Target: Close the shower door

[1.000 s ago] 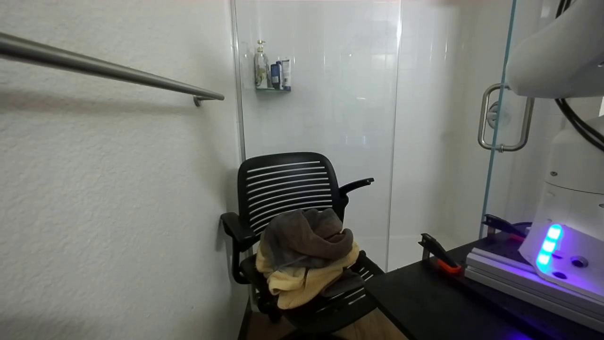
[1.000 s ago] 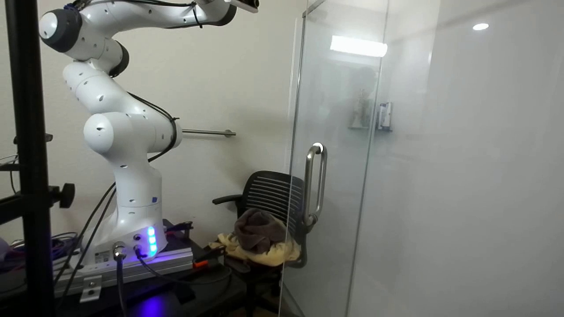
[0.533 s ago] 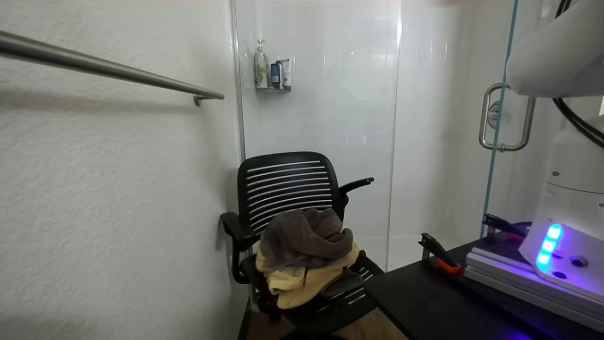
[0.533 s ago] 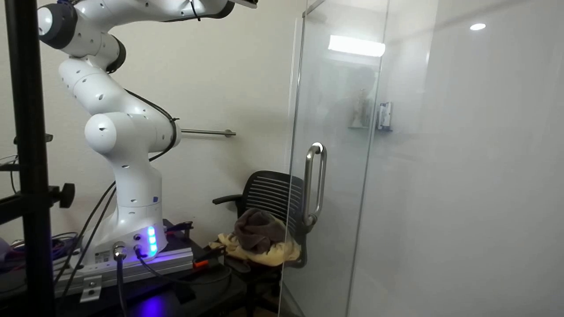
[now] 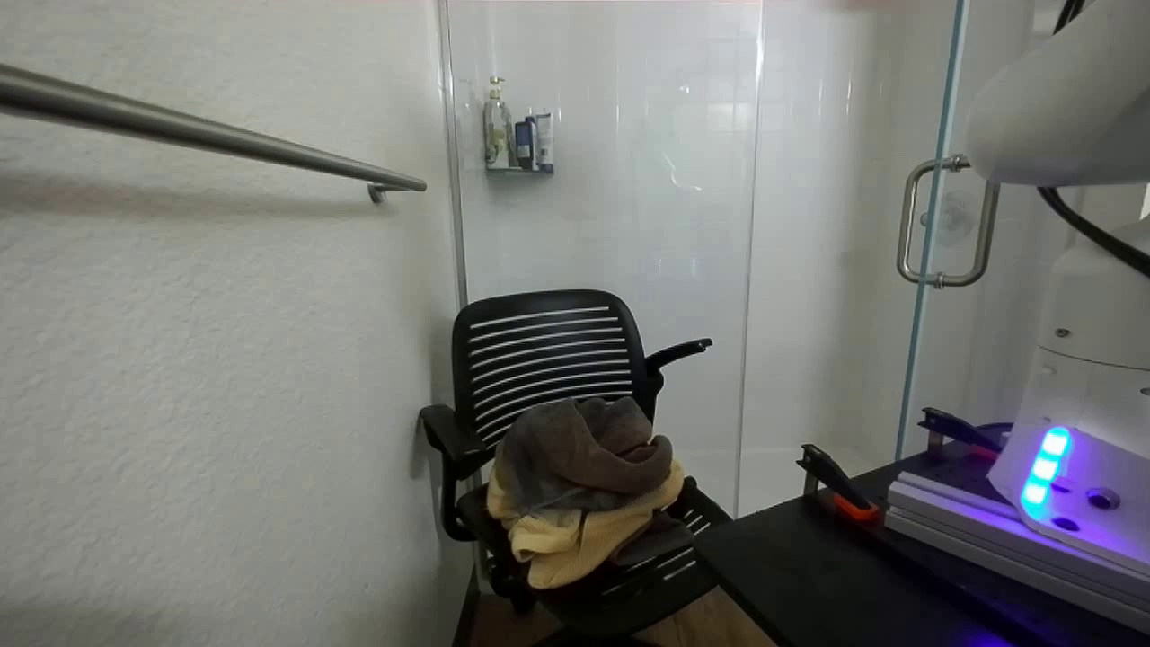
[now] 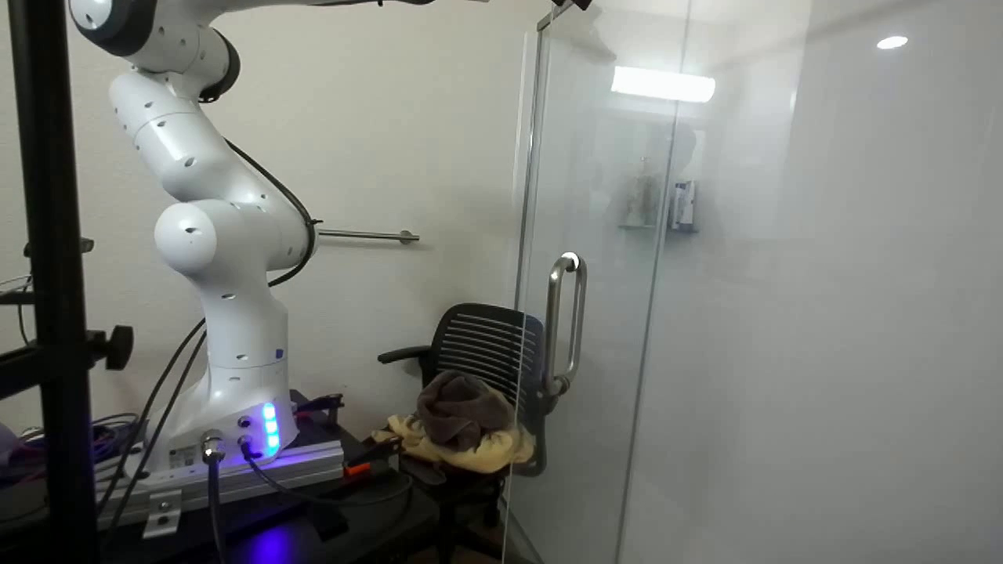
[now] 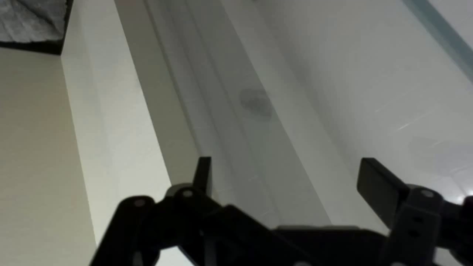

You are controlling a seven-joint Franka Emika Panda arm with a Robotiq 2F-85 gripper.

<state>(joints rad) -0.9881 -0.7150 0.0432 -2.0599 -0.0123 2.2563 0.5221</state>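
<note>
The shower door (image 5: 915,359) is a clear glass panel standing partly open at the right in an exterior view. It also shows in an exterior view (image 6: 595,470) in front of the chair. Its chrome loop handle (image 5: 907,225) also shows there (image 6: 553,321). My gripper (image 7: 286,159) is open and empty in the wrist view, fingers wide apart. A small dark part of it shows at the top edge of an exterior view (image 6: 578,3), high by the door's upper part. I cannot tell whether it touches the glass. A teal glass edge (image 7: 443,40) crosses the wrist view's upper right.
A black chair (image 5: 548,350) with grey and yellow towels (image 5: 584,467) stands by the fixed glass panel (image 5: 620,216). A metal wall bar (image 5: 216,130) runs along the wall. The arm base sits on a black table (image 5: 809,566) with clamps (image 5: 835,481). A black pole (image 6: 47,258) stands nearby.
The door edge and handle have shifted left in an exterior view and slightly right in the other exterior view. The forearm has risen, and the gripper end has moved right along the top.
</note>
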